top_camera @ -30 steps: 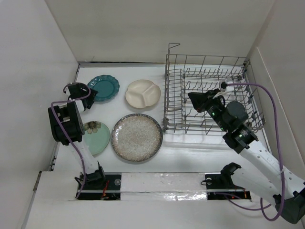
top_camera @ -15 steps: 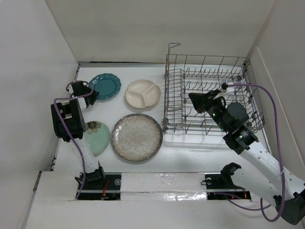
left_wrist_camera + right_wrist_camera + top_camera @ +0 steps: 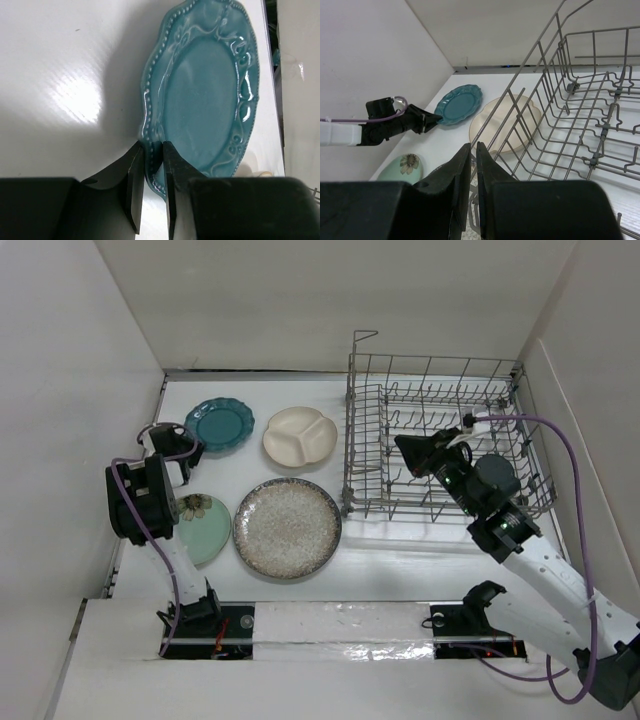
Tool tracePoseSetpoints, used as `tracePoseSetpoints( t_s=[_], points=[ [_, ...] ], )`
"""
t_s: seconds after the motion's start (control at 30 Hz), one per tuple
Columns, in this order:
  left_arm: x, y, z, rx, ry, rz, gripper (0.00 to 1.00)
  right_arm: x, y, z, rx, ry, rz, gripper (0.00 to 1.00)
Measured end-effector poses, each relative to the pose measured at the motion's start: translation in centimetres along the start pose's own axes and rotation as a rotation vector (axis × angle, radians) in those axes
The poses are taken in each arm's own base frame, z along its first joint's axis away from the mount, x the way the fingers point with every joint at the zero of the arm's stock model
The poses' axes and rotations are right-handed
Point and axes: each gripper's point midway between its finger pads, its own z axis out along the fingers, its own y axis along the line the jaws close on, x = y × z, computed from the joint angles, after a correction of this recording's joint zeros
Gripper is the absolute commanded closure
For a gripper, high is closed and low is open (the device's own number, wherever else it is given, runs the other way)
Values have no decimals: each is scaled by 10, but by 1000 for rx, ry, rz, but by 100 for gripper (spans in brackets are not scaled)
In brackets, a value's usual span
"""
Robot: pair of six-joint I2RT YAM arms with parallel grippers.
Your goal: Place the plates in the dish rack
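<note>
**Overhead and wrist views.** The dish rack [image 3: 352,430] stands on the white table [image 3: 400,570], with its raised wire handle [image 3: 363,337] at the rack's far left corner. All four plates are on the table to the left of the rack.

- The cream plate [image 3: 300,436], which has three compartments, lies just beside the rack's left side.
- The speckled plate [image 3: 287,527], the largest, lies near the rack's near left corner.
- The teal plate [image 3: 220,425] lies further left of the rack, past the cream one.
- The mint plate [image 3: 205,525] lies farthest from the rack, low on its left.

The left gripper [image 3: 153,165] is clenched on the teal plate, with one finger on each side of the scalloped rim. It grips the edge that faces away from the rack.

The right gripper [image 3: 473,170] hangs over the left part of the rack, above its wires. Its fingers are drawn close, leaving only a thin slit between them. In the wrist view a rack wire runs down toward that slit. Whether the wire is clamped cannot be told.
</note>
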Motion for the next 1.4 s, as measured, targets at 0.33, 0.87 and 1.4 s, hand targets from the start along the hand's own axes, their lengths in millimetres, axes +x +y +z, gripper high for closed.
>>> tracePoseSetpoints(
  t_s=[0.33, 0.87, 1.4],
  points=[
    [-41, -47, -38, 122, -137, 73, 100, 32, 9, 12, -32, 95, -10, 83],
    [-46, -51, -70, 137, -172, 140, 100, 38, 55, 24, -162, 147, -19, 81],
    [-52, -70, -128, 174, -212, 207, 100, 93, 75, 66, -253, 316, -4, 66]
  ],
)
